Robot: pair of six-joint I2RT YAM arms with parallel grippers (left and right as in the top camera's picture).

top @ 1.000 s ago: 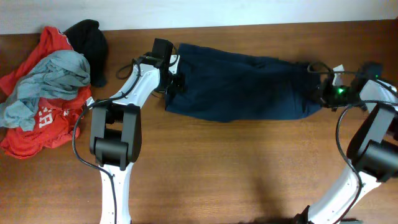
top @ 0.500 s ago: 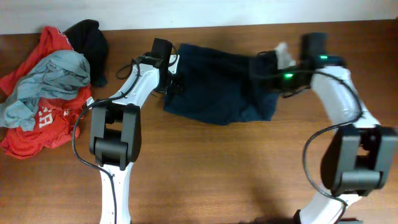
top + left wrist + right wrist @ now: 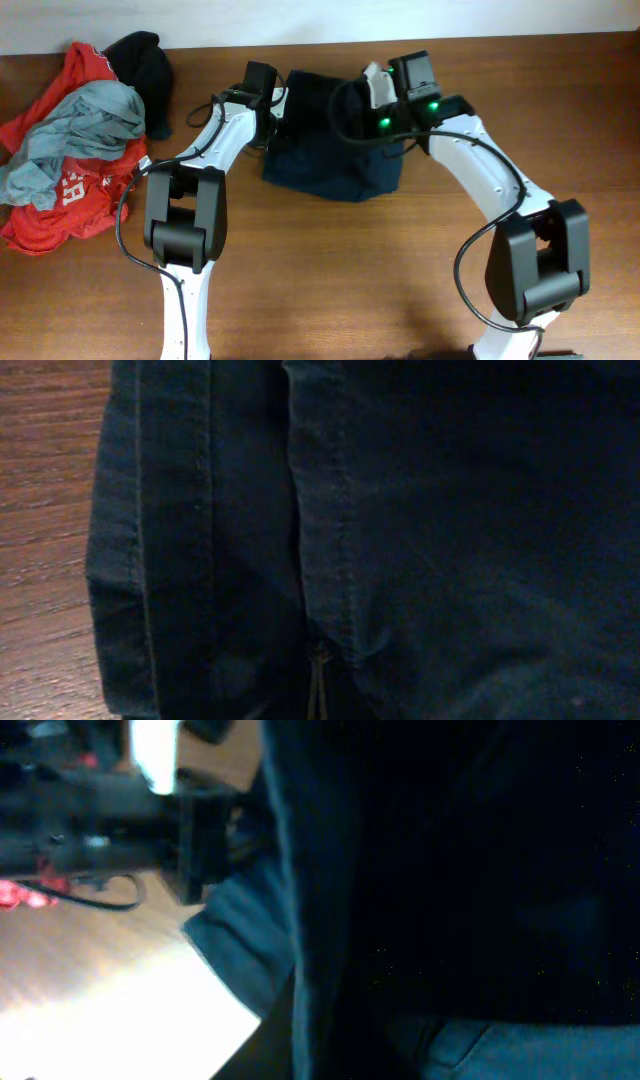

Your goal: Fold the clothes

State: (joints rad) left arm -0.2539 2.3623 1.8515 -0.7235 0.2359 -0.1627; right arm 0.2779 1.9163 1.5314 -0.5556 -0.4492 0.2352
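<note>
The clothes (image 3: 325, 165), a dark navy garment, lie at the back middle of the wooden table (image 3: 400, 270), doubled over into a short bundle. My left gripper (image 3: 283, 132) sits shut at the garment's left edge, pinning it. My right gripper (image 3: 372, 118) is shut on the garment's right end and holds it over the middle of the bundle. Navy fabric with stitched seams (image 3: 450, 510) fills the left wrist view, and dark fabric (image 3: 450, 870) fills the right wrist view. The right wrist view shows its own fingertips.
A heap of other garments lies at the far left: a red one with white lettering (image 3: 60, 210), a grey one (image 3: 80, 125) on top and a black one (image 3: 145, 65) behind. The left arm (image 3: 100, 840) shows in the right wrist view. The table's back edge runs just behind the garment.
My right gripper has carried the garment's right end from the far right across to the left, folding the long garment to about half its length. The left gripper has stayed put.
</note>
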